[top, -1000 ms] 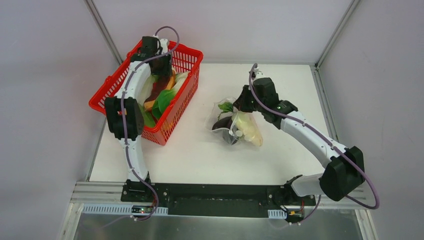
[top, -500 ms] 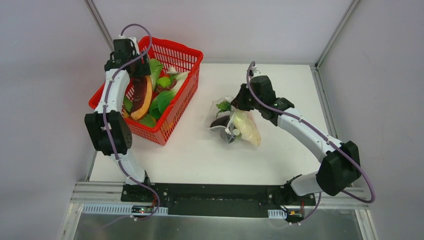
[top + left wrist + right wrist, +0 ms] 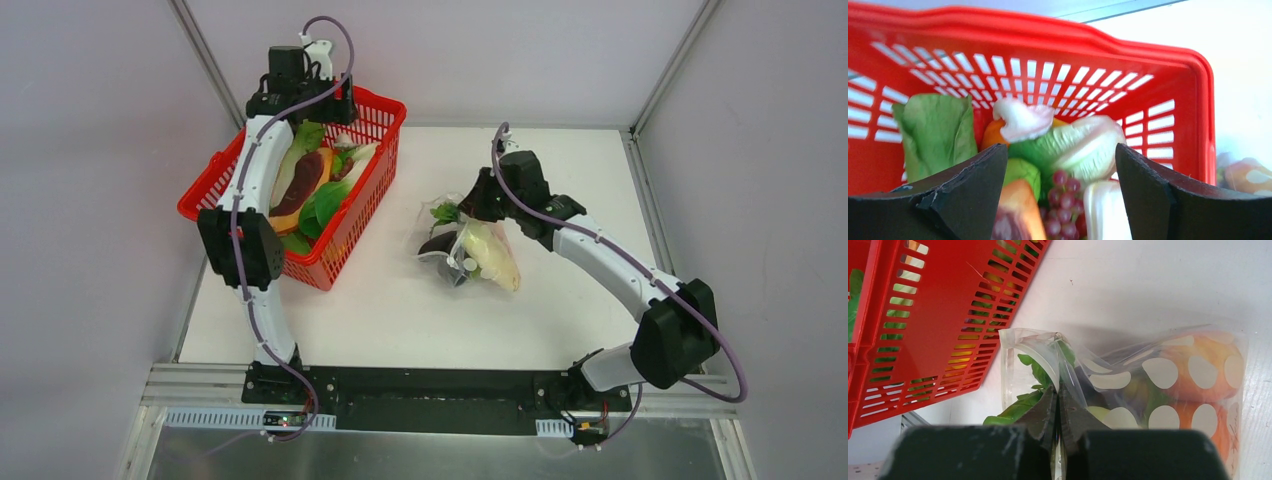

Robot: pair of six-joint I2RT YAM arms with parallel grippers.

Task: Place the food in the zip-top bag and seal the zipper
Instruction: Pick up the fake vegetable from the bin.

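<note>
The zip-top bag (image 3: 470, 250) lies mid-table, holding a pale radish (image 3: 490, 258), a dark eggplant (image 3: 438, 246) and green leaves (image 3: 447, 212). In the right wrist view the bag (image 3: 1148, 375) shows white dots and an orange fruit (image 3: 1180, 352) inside. My right gripper (image 3: 468, 208) (image 3: 1059, 390) is shut on the bag's mouth edge beside the zipper strip (image 3: 1034, 342). My left gripper (image 3: 322, 108) (image 3: 1060, 150) is open and empty over the far end of the red basket. More food lies below it: a green leaf (image 3: 935, 132), a cabbage piece (image 3: 1073, 147) and purple grapes (image 3: 1065, 200).
The red mesh basket (image 3: 330, 268) stands at the back left, its far wall (image 3: 1048, 25) close in front of my left fingers. It shows in the right wrist view (image 3: 938, 315) just left of the bag. Grey enclosure walls stand on each side.
My left arm swung left inside the basket, then rose to its far end, jaws open. The brown and orange piece shifted in the basket. My right gripper stayed shut on the bag edge.
</note>
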